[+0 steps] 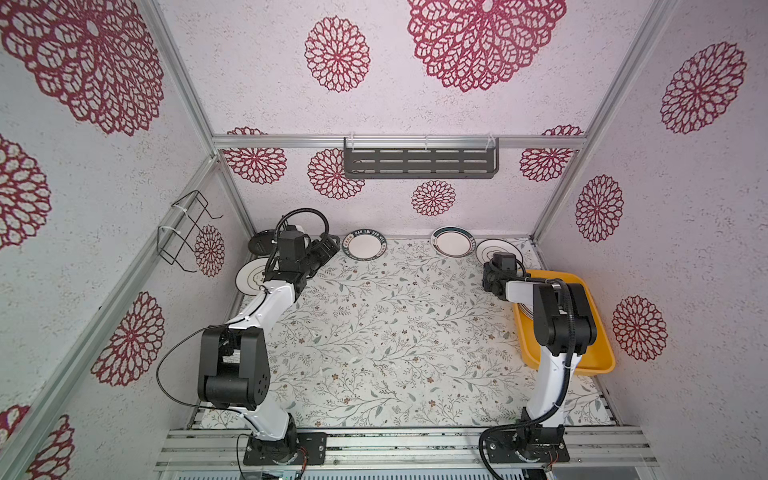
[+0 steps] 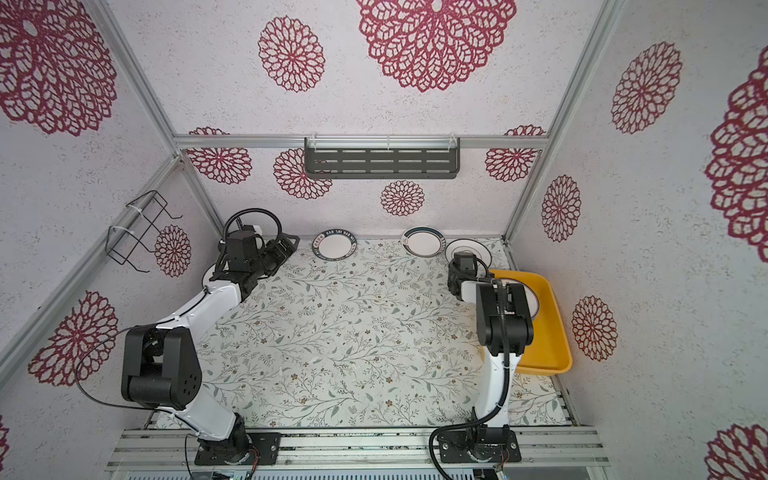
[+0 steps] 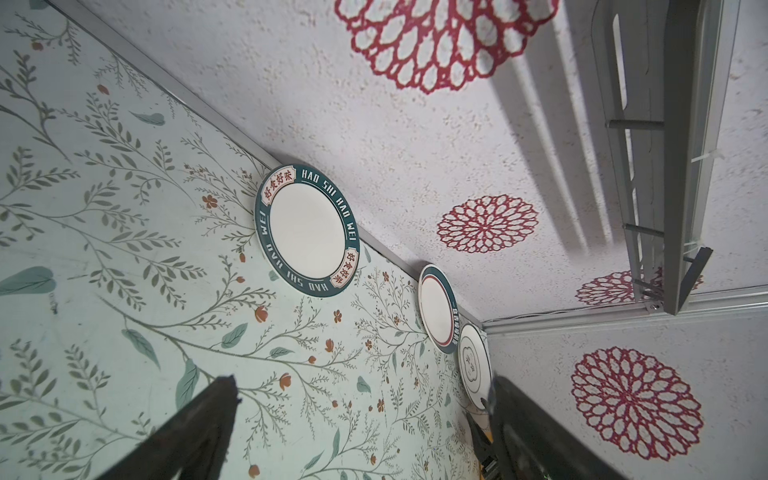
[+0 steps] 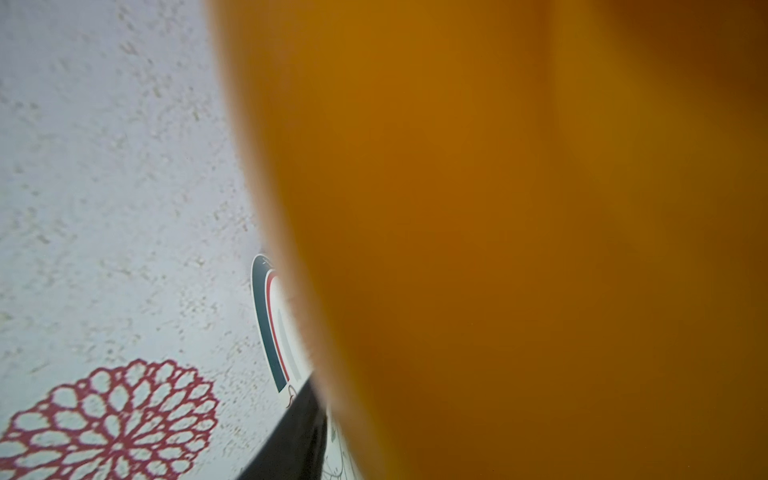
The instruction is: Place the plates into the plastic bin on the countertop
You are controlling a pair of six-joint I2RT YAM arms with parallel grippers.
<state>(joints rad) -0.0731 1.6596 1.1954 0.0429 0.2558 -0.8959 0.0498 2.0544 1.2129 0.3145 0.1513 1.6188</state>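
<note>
The leaf-printed table [image 1: 395,332] carries a yellow bin [image 1: 598,353] by its right edge. Just behind the bin lies a line-patterned plate [image 1: 488,249], then a teal-rimmed plate [image 1: 454,241] and a lettered plate [image 1: 365,245]. Farthest from the bin are a black plate [image 1: 258,243] and a white plate [image 1: 248,279].

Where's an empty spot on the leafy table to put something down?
The middle of the countertop is bare, between the left arm and right arm, from the lettered plate down to the front rail. Crowded: plates along the back wall, the far-left corner, and the plastic bin.
</note>
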